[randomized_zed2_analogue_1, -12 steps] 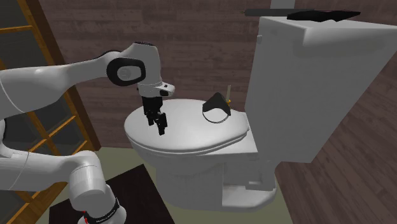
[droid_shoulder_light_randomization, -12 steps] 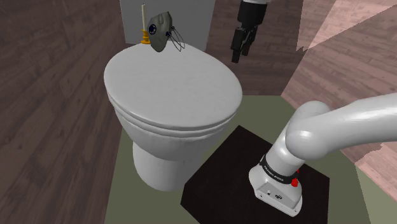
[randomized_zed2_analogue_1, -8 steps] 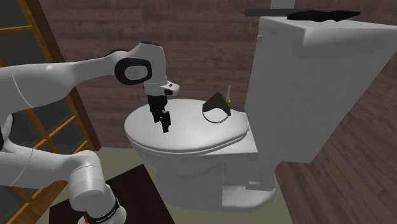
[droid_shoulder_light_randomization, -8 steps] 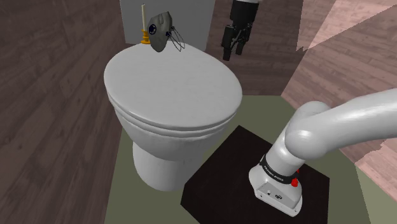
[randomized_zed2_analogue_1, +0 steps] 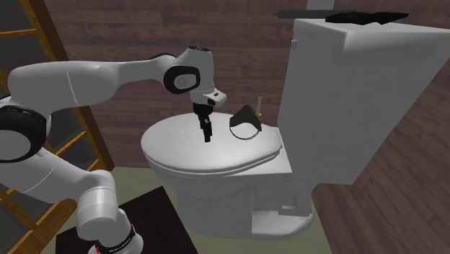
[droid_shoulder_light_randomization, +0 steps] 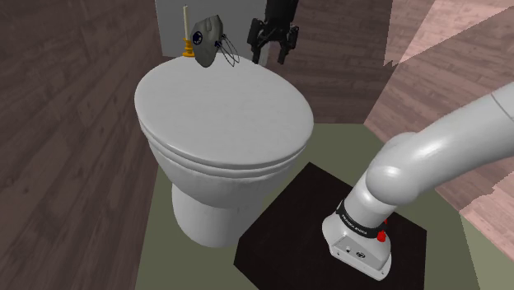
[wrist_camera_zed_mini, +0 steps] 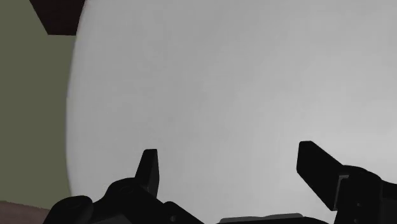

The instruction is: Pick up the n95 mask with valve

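The mask [droid_shoulder_light_randomization: 210, 37] is grey-green with a dark round valve and thin straps. It stands on edge at the back of the white toilet lid [droid_shoulder_light_randomization: 222, 115], by the tank. In the second exterior view the mask [randomized_zed2_analogue_1: 245, 124] looks dark, with a pale rim. My gripper [droid_shoulder_light_randomization: 271, 54] hangs open above the lid's rear, to the shoulder view's right of the mask and apart from it. The gripper [randomized_zed2_analogue_1: 207, 136] points down over the lid [randomized_zed2_analogue_1: 209, 155]. In the wrist view the open gripper [wrist_camera_zed_mini: 232, 172] has only the bare lid [wrist_camera_zed_mini: 222, 83] between its fingers.
A small yellow stick on a brass base [droid_shoulder_light_randomization: 187, 39] stands just beside the mask. The tall white tank [randomized_zed2_analogue_1: 346, 94] rises behind the lid. Below are a green floor mat [droid_shoulder_light_randomization: 156, 239] and my dark stand [droid_shoulder_light_randomization: 280, 239]; a wood-framed, paned door or window stands at the second exterior view's left.
The gripper has travelled to the shoulder view's left, from beside the toilet to over the lid's rear, nearer the mask. It has turned so both fingers now show apart. The mask has not moved.
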Controlling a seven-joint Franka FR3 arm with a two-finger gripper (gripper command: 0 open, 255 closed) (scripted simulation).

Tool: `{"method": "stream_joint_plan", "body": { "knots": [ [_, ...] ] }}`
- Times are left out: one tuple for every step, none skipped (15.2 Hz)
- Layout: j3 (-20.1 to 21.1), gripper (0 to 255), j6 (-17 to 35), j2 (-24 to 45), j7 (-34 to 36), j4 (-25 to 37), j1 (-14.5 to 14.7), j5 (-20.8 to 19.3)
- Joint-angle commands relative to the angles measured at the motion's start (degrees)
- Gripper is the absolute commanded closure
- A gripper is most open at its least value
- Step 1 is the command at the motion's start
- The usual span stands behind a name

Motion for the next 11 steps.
{"method": "stream_joint_plan", "body": {
  "knots": [
    [0.42,0,1.88,3.66,4.49,2.83,-0.87,1.05],
    [0.48,0,2.69,5.50,6.44,4.37,-1.33,1.44],
    [0.49,0,3.45,7.32,8.38,5.95,-1.76,1.79],
    [0.46,0,4.18,9.11,10.29,7.56,-2.18,2.12],
    [0.39,0,4.86,10.89,12.18,9.19,-2.59,2.42],
    [0.30,0,5.51,12.65,14.03,10.85,-2.99,2.72],
    [0.17,0,6.11,14.38,15.87,12.54,-3.39,3.00],
    [0.00,0,6.68,16.10,17.68,14.24,-3.77,3.27],
    [-0.19,0,7.22,17.79,19.46,15.96,-4.15,3.53],
    [-0.43,0,7.72,19.46,21.22,17.70,-4.51,3.79],
    [-0.69,0,8.18,21.10,22.95,19.45,-4.87,4.06]
  ]
}}
